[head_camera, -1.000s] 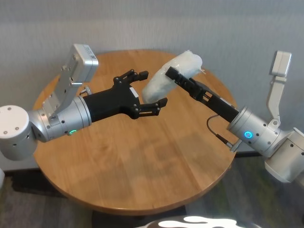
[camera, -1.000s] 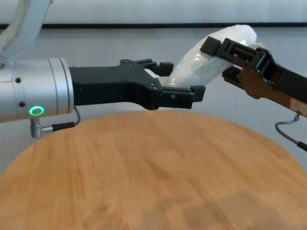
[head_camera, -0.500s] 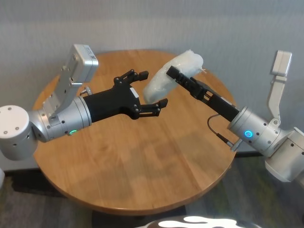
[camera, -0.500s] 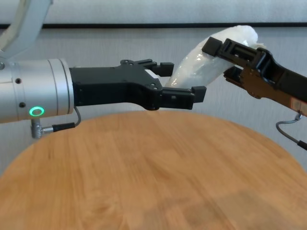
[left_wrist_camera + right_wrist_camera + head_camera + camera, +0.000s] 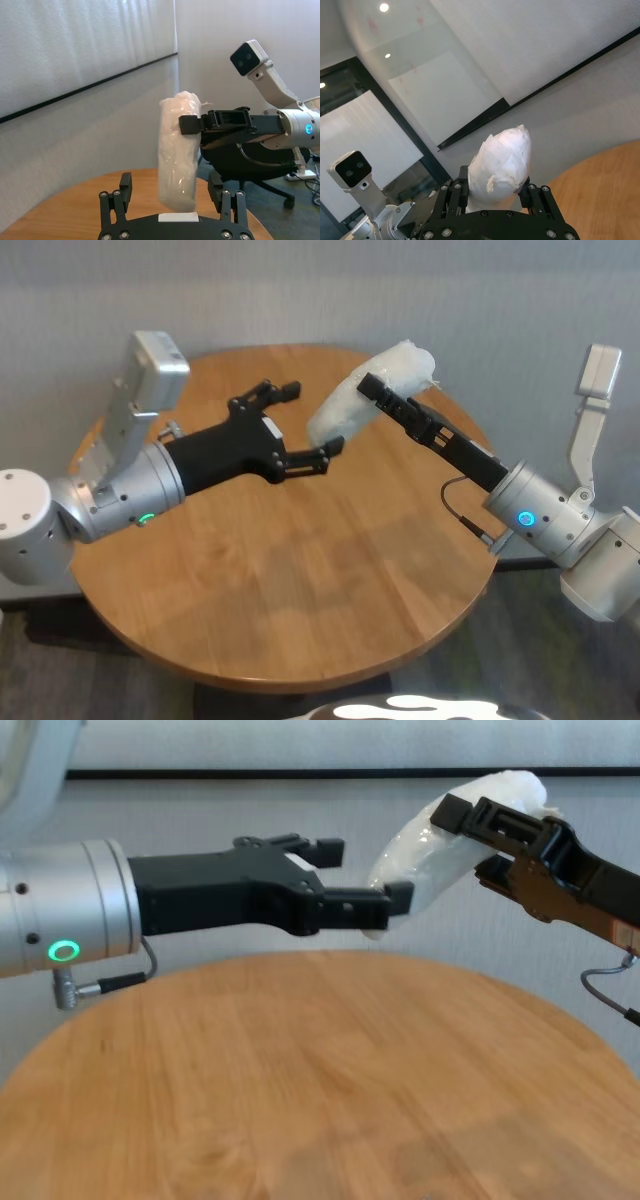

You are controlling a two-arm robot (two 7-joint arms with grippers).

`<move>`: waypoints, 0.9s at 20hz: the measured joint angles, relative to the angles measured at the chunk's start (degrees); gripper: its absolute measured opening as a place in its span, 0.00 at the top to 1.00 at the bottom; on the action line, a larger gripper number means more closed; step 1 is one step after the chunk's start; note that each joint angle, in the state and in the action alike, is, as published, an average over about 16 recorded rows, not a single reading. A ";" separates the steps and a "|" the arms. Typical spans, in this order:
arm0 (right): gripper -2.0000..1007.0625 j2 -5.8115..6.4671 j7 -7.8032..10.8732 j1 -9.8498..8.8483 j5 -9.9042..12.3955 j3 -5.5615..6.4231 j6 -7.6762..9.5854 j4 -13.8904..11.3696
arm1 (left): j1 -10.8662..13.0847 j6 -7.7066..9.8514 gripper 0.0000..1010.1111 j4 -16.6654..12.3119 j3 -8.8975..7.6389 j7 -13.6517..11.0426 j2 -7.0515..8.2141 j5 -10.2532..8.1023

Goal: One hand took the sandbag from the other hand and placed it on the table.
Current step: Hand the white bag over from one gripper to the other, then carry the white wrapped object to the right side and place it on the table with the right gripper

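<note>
Gripping the sandbag (image 5: 372,392) in my right end effector (image 5: 372,392) above the counter's (image 5: 300,590) far side, my left end effector (image 5: 296,422) (fingers spread wide) sits just left, not touching.

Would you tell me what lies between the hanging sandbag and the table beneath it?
Nothing: in the chest view, the sandbag, clamped by the right gripper, hangs above bare table. The open left gripper is level with its lower end.

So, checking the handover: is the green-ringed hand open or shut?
Open. In the left wrist view the left hand has its fingers spread either side of the sandbag, which the right hand grips.
</note>
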 joint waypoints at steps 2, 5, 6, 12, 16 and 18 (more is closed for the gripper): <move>0.46 -0.02 -0.03 0.00 -0.08 0.07 -0.09 0.03 | 0.78 -0.61 0.01 -0.16 -0.78 0.86 -0.20 -0.62; 0.46 -0.06 -0.03 0.00 -0.23 0.15 -0.18 0.06 | 2.09 -1.52 0.01 -0.46 -2.11 2.39 -0.60 -1.43; 0.46 -0.07 -0.01 0.01 -0.28 0.16 -0.21 0.07 | 2.55 -1.75 0.01 -0.60 -2.57 3.01 -0.74 -1.61; 0.46 -0.13 0.18 0.08 -0.58 0.21 -0.29 0.16 | 5.52 -1.83 0.01 -2.18 -5.33 8.15 -1.67 -1.27; 0.46 -0.17 0.32 0.11 -0.68 0.23 -0.27 0.20 | 7.33 -0.61 0.01 -3.68 -6.84 12.06 -2.22 0.16; 0.46 -0.20 0.36 0.12 -0.72 0.23 -0.26 0.24 | 8.11 0.33 0.01 -4.50 -7.45 14.00 -2.45 1.16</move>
